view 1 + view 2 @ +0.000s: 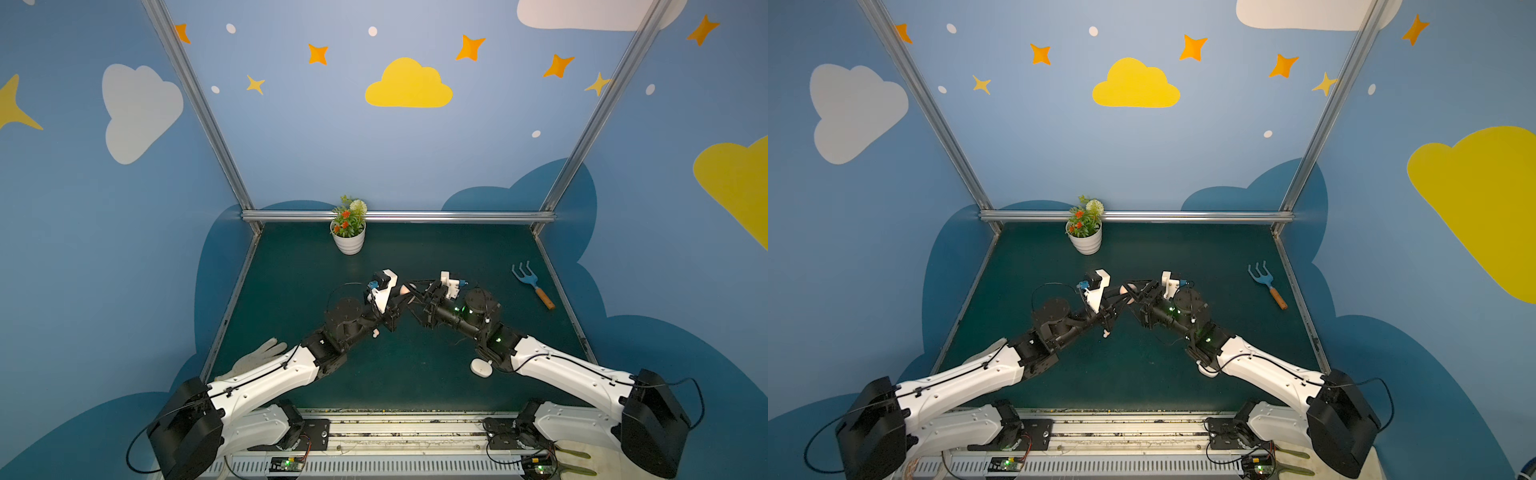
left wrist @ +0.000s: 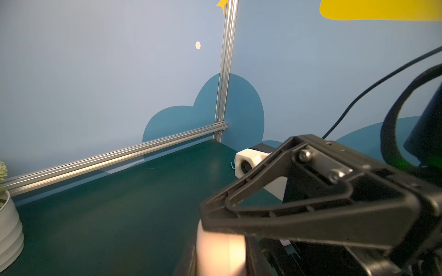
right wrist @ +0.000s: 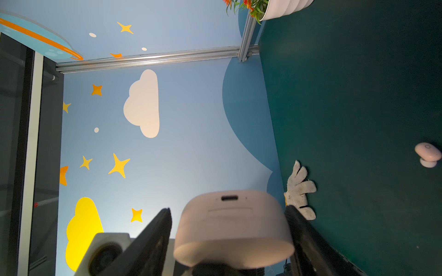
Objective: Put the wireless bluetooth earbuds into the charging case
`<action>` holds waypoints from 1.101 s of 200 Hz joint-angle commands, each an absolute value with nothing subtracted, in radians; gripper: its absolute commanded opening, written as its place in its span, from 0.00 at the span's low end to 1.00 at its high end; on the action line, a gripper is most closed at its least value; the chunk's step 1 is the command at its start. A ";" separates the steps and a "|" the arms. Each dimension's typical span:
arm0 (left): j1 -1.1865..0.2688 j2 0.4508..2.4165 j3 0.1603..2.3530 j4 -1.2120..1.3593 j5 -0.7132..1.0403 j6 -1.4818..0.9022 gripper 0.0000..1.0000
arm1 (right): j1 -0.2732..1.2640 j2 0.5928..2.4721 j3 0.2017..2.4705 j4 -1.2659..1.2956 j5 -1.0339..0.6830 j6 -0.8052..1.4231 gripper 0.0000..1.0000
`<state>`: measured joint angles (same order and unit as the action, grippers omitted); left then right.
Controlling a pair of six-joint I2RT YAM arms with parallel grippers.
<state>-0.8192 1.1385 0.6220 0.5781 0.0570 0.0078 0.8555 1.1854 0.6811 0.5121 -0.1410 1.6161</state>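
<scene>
At the lower left of a top view, a glove (image 1: 254, 356) lies on the table (image 1: 415, 382), partly under the left arm. Up and to the right, against the back rail, stands a pot (image 1: 349, 239) of flowers.

In the centre, the two arms meet tip to tip above the table. The left gripper (image 1: 401, 297) is clamped tight on the pink case (image 1: 404, 289), which it holds off the surface; in the left wrist view the case fills the bottom edge between dark fingers. Just below that gripper's base, in both top views, a bud (image 1: 376, 332) lies on the table by itself, apart from the case. In the right wrist view it shows at the right edge as a pale pink bean with a whitish tip (image 3: 428, 155).

The right gripper (image 3: 228, 211) comes at the same case from the other side. Its jaws stand parted round the case, port end toward the camera. One finger (image 3: 160, 234) shows a thin gap to the shell and the other finger (image 3: 303, 234) sits at its edge. Whether it grips yet I cannot tell. Whether the lid is up is also unclear.

Lower right of centre, a white case (image 1: 480, 368) rests on the table, touching the right arm's elbow in the picture. Farther right, near the side rail, lies a rake (image 1: 534, 286) with blue tines and a wooden handle.
</scene>
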 commanded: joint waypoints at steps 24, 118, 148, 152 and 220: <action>-0.839 1.116 0.615 0.583 0.010 0.034 0.03 | 0.861 1.179 0.693 0.542 -0.128 1.615 0.69; -0.878 1.109 0.603 0.586 -0.088 0.053 0.03 | 0.865 1.187 0.706 0.560 -0.104 1.614 0.64; -0.883 1.109 0.600 0.586 -0.092 0.046 0.03 | 0.865 1.192 0.711 0.566 -0.101 1.609 0.60; -0.884 1.110 0.600 0.587 -0.089 0.047 0.03 | 0.864 1.192 0.712 0.566 -0.101 1.608 0.57; -0.887 1.097 0.607 0.555 -0.091 0.038 0.58 | 0.860 1.175 0.693 0.533 -0.090 1.601 0.48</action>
<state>-0.8841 1.1221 0.6159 0.5762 -0.0814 0.0364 0.8612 1.1927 0.6827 0.5262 -0.1123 1.6157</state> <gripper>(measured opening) 0.437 0.563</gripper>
